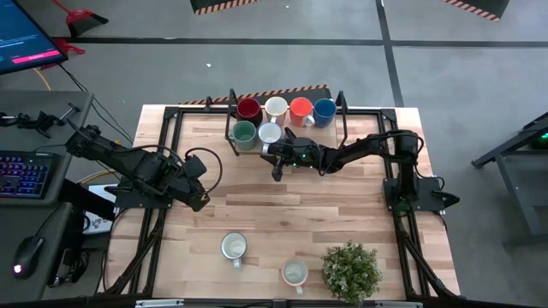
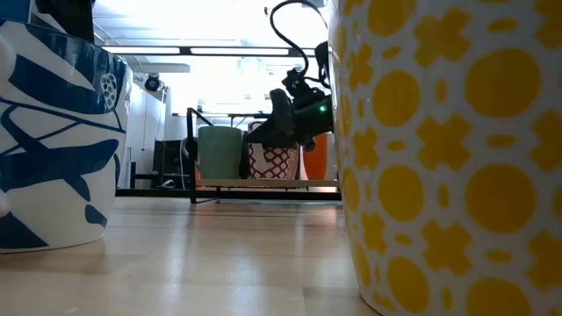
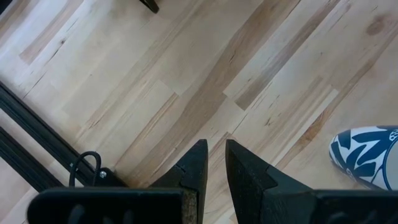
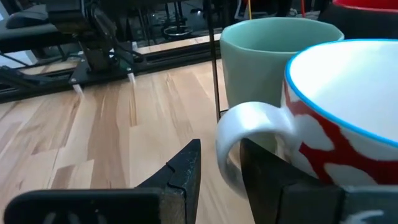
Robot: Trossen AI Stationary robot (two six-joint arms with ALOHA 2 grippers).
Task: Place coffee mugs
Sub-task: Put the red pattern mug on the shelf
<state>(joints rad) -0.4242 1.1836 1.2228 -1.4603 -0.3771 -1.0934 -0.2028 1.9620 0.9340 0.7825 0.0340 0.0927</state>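
A black rack (image 1: pixel 232 127) at the table's far side holds six mugs: dark red (image 1: pixel 248 109), white (image 1: pixel 276 107), orange (image 1: pixel 300 110) and blue (image 1: pixel 324 110) behind, teal green (image 1: pixel 243 133) and a white mug with red pattern (image 1: pixel 270 133) in front. My right gripper (image 1: pixel 276 162) is at that patterned mug (image 4: pixel 348 118), slightly open, with its white handle (image 4: pixel 239 134) between the fingers. A blue-patterned mug (image 1: pixel 234 247) and a yellow-patterned mug (image 1: pixel 294 274) stand near the near edge. My left gripper (image 1: pixel 199 198) waits at the left, fingers nearly together, empty. My right gripper (image 4: pixel 221 152) comes level from the table's right side at the patterned mug's handle (image 4: pixel 227 168). A strip of table shows between one finger (image 4: pixel 186 165) and the handle. Whether the other finger (image 4: pixel 264 168) touches it, I cannot tell. The mug stands upright in the rack.
A green potted plant (image 1: pixel 351 270) stands at the near right corner. The teal green mug (image 4: pixel 267 62) is close beside the patterned one. Bare wood lies in the table's middle (image 1: pixel 282 205). The blue-patterned mug (image 3: pixel 367 155) is close to my left gripper (image 3: pixel 216 152).
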